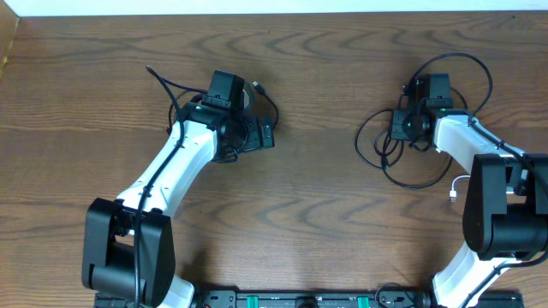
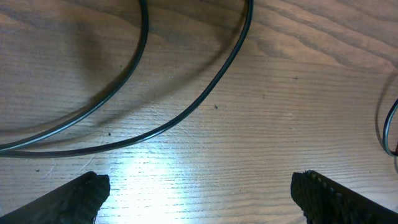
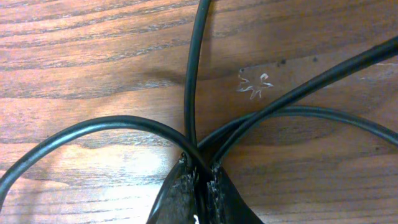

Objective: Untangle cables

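Brown wood-grain table fills the overhead view, with a pale strip running along its far edge. On the table's left half, the white left arm reaches toward the far edge and ends in the black left gripper. This gripper hovers over a thin black cable with small plugs, which lies in loose loops around and under it. On the table's right half, the right gripper sits amid a second thin black cable, which is spread in several wide overlapping loops. A short thin white cable lies on the table toward the near edge, just beside the white right arm and partly hidden by it. From the left wrist, the two dark fingertips stand far apart at the bottom corners with bare table between them, so that gripper is released and holds nothing. Two strands of the first black cable curve side by side across the table beyond the fingertips, apart from both. From the right wrist, the two black fingers are pressed together low in the middle, clenched on the second black cable. Several of its strands meet at the pinch and fan out over the table.
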Tool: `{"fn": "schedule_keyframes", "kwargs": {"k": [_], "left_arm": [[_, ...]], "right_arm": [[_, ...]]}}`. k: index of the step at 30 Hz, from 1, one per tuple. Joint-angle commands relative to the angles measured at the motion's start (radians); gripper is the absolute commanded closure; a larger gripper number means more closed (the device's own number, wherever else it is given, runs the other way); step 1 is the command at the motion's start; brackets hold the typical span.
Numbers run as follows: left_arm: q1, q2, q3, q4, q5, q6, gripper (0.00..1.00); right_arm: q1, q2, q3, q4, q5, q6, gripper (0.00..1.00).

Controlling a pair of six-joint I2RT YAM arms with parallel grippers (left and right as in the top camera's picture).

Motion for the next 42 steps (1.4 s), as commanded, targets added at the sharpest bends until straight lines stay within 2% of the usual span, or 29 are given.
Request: {"fn": "schedule_keyframes", "kwargs": {"k": [1, 6, 10, 14, 18, 22, 27, 36, 40, 41, 42], "left_arm": [[0.000, -0.002, -0.003, 0.000, 0.005, -0.002, 0.00], [0.000, -0.002, -0.003, 0.000, 0.005, -0.002, 0.00], [0.000, -0.002, -0.003, 0.000, 0.005, -0.002, 0.00], [0.000, -0.002, -0.003, 0.000, 0.005, -0.002, 0.00], [0.000, -0.002, -0.003, 0.000, 0.004, -0.002, 0.00], [0.000, -0.002, -0.003, 0.000, 0.005, -0.002, 0.00], [0.000, -0.002, -0.003, 0.000, 0.005, -0.002, 0.00], [0.000, -0.002, -0.003, 0.000, 0.005, -0.002, 0.00], [0.000, -0.002, -0.003, 0.000, 0.005, -0.002, 0.00], [0.000, -0.002, -0.003, 0.000, 0.005, -0.002, 0.00], [0.000, -0.002, -0.003, 0.000, 0.005, -0.002, 0.00]], "right_arm": [[0.010, 0.090, -0.061, -0.061, -0.072, 0.011, 0.99], [0.006, 0.089, -0.053, -0.020, -0.071, 0.007, 0.99], [-0.009, 0.089, 0.029, -0.005, -0.067, 0.007, 0.99], [-0.035, 0.089, 0.189, -0.050, -0.053, -0.040, 0.99], [-0.068, 0.089, 0.395, -0.113, 0.059, -0.116, 0.99], [-0.110, 0.090, 0.534, -0.092, 0.139, -0.177, 0.99], [-0.177, 0.110, 0.551, 0.003, 0.146, -0.193, 0.99], [-0.232, 0.314, 0.551, 0.003, 0.078, -0.194, 0.99], [-0.216, 0.363, 0.551, 0.024, 0.062, -0.194, 0.88], [-0.212, 0.365, 0.551, 0.031, 0.070, -0.194, 0.82], [-0.210, 0.364, 0.552, 0.040, 0.078, -0.194, 0.67]]}}
